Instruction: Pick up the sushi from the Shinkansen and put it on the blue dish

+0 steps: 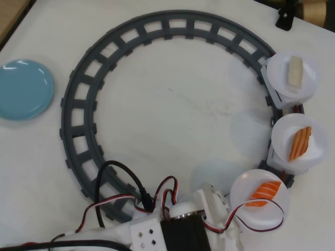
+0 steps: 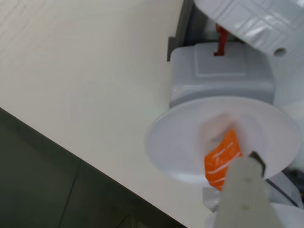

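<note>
Tabletop (image 1: 172, 112), white and broad, carried a dark grey ring of toy track (image 1: 78, 94) in the overhead view, with bare surface inside the ring and around it. Off to the left, outside the ring and near the table's left edge, sat the blue dish (image 1: 23, 89), well apart from everything else and with open table between it and the track. Along the right side of the ring stood three round white plates on train cars: the top plate (image 1: 309, 78) bore a cream-white piece (image 1: 296, 71), the middle one (image 1: 319, 137) a paler orange piece (image 1: 300, 143), and the lowest plate (image 1: 248, 196) held the sushi (image 1: 263, 193). The arm's white body (image 1: 172, 227) lay at the bottom edge, just left of that lowest plate. In the wrist view the sushi (image 2: 219, 159) rested on its plate (image 2: 171, 137), and one finger (image 2: 247, 190) of the gripper (image 2: 240, 166) overlapped its lower right side, perhaps touching it; the picture was blurred there. Whether the jaws were clenched or released could not be told.
</note>
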You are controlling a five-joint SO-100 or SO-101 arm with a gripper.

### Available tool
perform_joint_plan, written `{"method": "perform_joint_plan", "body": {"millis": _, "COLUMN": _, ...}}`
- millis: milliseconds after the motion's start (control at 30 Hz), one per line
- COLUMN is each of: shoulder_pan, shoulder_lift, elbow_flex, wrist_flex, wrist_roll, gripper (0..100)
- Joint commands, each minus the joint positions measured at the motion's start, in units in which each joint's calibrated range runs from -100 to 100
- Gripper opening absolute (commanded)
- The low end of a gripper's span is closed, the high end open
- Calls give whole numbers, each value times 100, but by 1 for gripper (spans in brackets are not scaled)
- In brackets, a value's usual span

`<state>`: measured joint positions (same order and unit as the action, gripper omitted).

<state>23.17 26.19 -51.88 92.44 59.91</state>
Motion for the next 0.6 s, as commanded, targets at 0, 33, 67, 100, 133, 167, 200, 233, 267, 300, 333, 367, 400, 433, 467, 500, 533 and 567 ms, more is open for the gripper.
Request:
{"method": "perform_joint_plan", "body": {"millis": 0, "shoulder_pan": 77, "shoulder_lift": -27, "elbow_flex": -223, "wrist_flex": 43, "wrist_roll": -34, "gripper": 30}}
{"method": "perform_joint_plan", "body": {"millis": 33, "shoulder_pan": 112, "shoulder_lift": -27, "elbow_flex": -151, "wrist_flex": 43, "wrist_roll": -34, "gripper": 30}}
{"method": "perform_joint_plan", "body": {"millis": 67, "shoulder_pan": 156, "shoulder_lift": -27, "elbow_flex": -51, "wrist_flex": 43, "wrist_roll": -28, "gripper": 30}}
{"method": "perform_joint_plan", "body": {"millis": 100, "shoulder_pan": 174, "shoulder_lift": -27, "elbow_flex": 66, "wrist_flex": 26, "wrist_roll": -28, "gripper": 30}}
{"method": "perform_joint_plan", "body": {"millis": 133, "shoulder_pan": 183, "shoulder_lift": -27, "elbow_flex": 183, "wrist_flex": -17, "wrist_roll": -28, "gripper": 30}}
{"method": "perform_joint_plan", "body": {"millis": 167, "shoulder_pan": 192, "shoulder_lift": -27, "elbow_flex": 291, "wrist_flex": -34, "wrist_roll": -28, "gripper": 30}}
{"method": "perform_joint_plan", "body": {"millis": 200, "shoulder_pan": 209, "shoulder_lift": -27, "elbow_flex": 381, "wrist_flex": -34, "wrist_roll": -28, "gripper": 30}}
{"method": "perform_joint_plan", "body": {"millis": 233, "shoulder_pan": 244, "shoulder_lift": -27, "elbow_flex": 436, "wrist_flex": -34, "wrist_roll": -28, "gripper": 30}}
{"method": "perform_joint_plan", "body": {"millis": 267, "shoulder_pan": 271, "shoulder_lift": -27, "elbow_flex": 472, "wrist_flex": -34, "wrist_roll": -28, "gripper": 30}}
{"method": "perform_joint_plan", "body": {"millis": 300, "shoulder_pan": 271, "shoulder_lift": -27, "elbow_flex": 472, "wrist_flex": -34, "wrist_roll": -34, "gripper": 30}}
{"method": "perform_joint_plan", "body": {"millis": 333, "shoulder_pan": 271, "shoulder_lift": -27, "elbow_flex": 481, "wrist_flex": -34, "wrist_roll": -34, "gripper": 30}}
{"method": "perform_joint_plan", "body": {"millis": 367, "shoulder_pan": 271, "shoulder_lift": -27, "elbow_flex": 481, "wrist_flex": -42, "wrist_roll": -34, "gripper": 30}}
{"method": "perform_joint_plan", "body": {"millis": 400, "shoulder_pan": 271, "shoulder_lift": -27, "elbow_flex": 481, "wrist_flex": -42, "wrist_roll": -34, "gripper": 30}}
{"method": "perform_joint_plan", "body": {"millis": 433, "shoulder_pan": 271, "shoulder_lift": -27, "elbow_flex": 490, "wrist_flex": -84, "wrist_roll": -34, "gripper": 30}}
{"method": "perform_joint_plan", "body": {"millis": 467, "shoulder_pan": 271, "shoulder_lift": -27, "elbow_flex": 499, "wrist_flex": -152, "wrist_roll": -34, "gripper": 30}}
{"method": "perform_joint_plan", "body": {"millis": 500, "shoulder_pan": 271, "shoulder_lift": -19, "elbow_flex": 499, "wrist_flex": -229, "wrist_roll": -34, "gripper": 30}}
{"method": "perform_joint_plan", "body": {"millis": 533, "shoulder_pan": 271, "shoulder_lift": -2, "elbow_flex": 499, "wrist_flex": -288, "wrist_roll": -34, "gripper": 30}}
{"method": "perform_joint_plan", "body": {"millis": 567, "shoulder_pan": 271, "shoulder_lift": 56, "elbow_flex": 499, "wrist_flex": -322, "wrist_roll": -34, "gripper": 30}}
